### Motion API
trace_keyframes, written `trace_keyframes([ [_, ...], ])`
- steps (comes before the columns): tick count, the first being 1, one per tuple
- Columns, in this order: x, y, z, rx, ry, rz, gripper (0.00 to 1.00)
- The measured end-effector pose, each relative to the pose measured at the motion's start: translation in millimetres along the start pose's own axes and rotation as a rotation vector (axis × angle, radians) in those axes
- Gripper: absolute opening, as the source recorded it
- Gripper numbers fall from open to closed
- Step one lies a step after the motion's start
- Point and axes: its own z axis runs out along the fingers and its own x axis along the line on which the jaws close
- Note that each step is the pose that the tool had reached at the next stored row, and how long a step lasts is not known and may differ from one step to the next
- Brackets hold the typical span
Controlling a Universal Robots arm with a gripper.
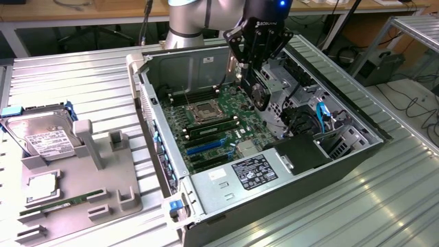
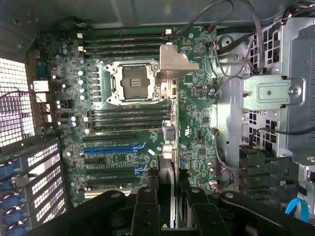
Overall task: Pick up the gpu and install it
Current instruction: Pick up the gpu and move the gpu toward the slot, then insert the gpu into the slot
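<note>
Ribbed metal table (image 1: 82, 77). Wooden desks run along the far side of the room, and cables lie on the floor at the exterior view's right.

An open computer case (image 1: 357, 154) lies on its side on the table. The gripper (image 1: 252, 69) hangs over the far part of the case. Its jaws are partway closed and clamp the gpu (image 1: 259, 96) by its upper edge. The gpu stands on edge inside the case, with its round fan face turned toward the exterior camera.

In the wrist view the gripper (image 2: 168, 199) has a black finger on each side of the gpu (image 2: 168, 140). The card is seen edge-on there, with its metal bracket end toward the far wall of the case. It sits above the motherboard (image 2: 123, 147), beside the slot ends. Cannot tell whether it touches the board.

Inside the case:
- the green motherboard (image 1: 213, 128)
- an empty processor socket (image 1: 204, 110)
- memory slots
- a blue slot (image 1: 205, 146)
- a power supply (image 1: 254, 170) with a label at the near end
- a metal drive cage (image 2: 290, 88) on the exterior view's right

A grey tray (image 1: 103, 206) sits at the exterior view's left, well apart from the case. It holds:
- a hard drive (image 1: 42, 138) in a blue frame at the far end
- a processor chip (image 1: 42, 186)
- a green memory stick (image 1: 61, 202) standing on edge at the near end
</note>
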Motion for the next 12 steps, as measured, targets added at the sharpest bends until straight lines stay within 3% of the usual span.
trace_keyframes([
  [12,-0.3,0.2,0.6,0.0003,0.0001,0.0,0.26],
])
